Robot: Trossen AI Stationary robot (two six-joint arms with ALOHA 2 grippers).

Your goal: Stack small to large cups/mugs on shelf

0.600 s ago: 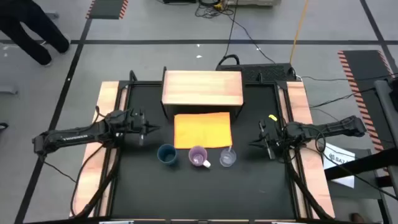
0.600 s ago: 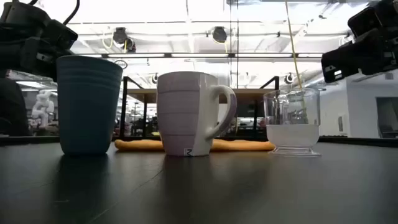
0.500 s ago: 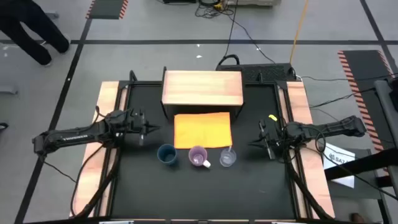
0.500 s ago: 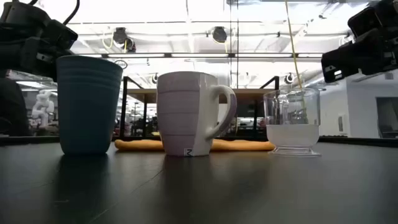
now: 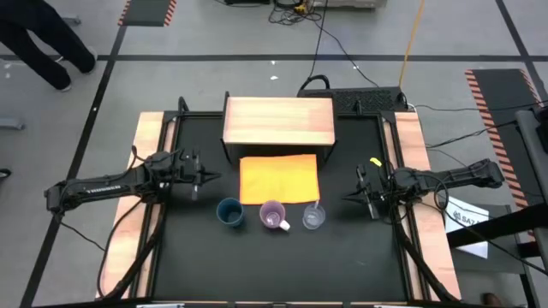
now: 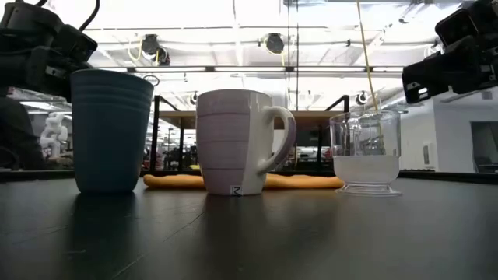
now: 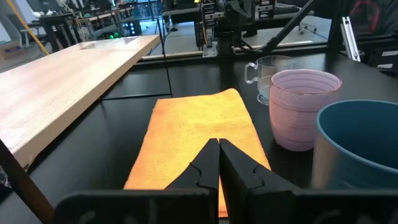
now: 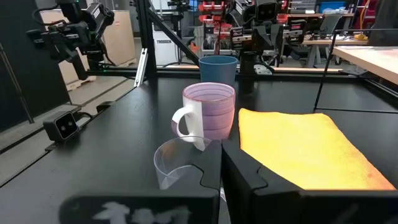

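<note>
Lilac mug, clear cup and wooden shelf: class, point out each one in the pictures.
lilac mug (image 6: 233,140), low view, on its ribbed side.
clear cup (image 6: 366,152), low view, on its wall.
wooden shelf (image 5: 278,120), high view, on its bare top.

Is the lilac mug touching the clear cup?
Apart. The low view shows bright background between the lilac mug handle and the clear cup.

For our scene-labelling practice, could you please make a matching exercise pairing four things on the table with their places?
Things:
1. dark blue tumbler
2. lilac mug
3. clear cup
4. shelf

Places:
A. middle of the row of cups
B. at the table's far edge, behind the orange sheet
C. row end nearest the right arm
D. row end nearest the left arm

Pairs: 1-D, 2-A, 3-C, 4-B
</note>
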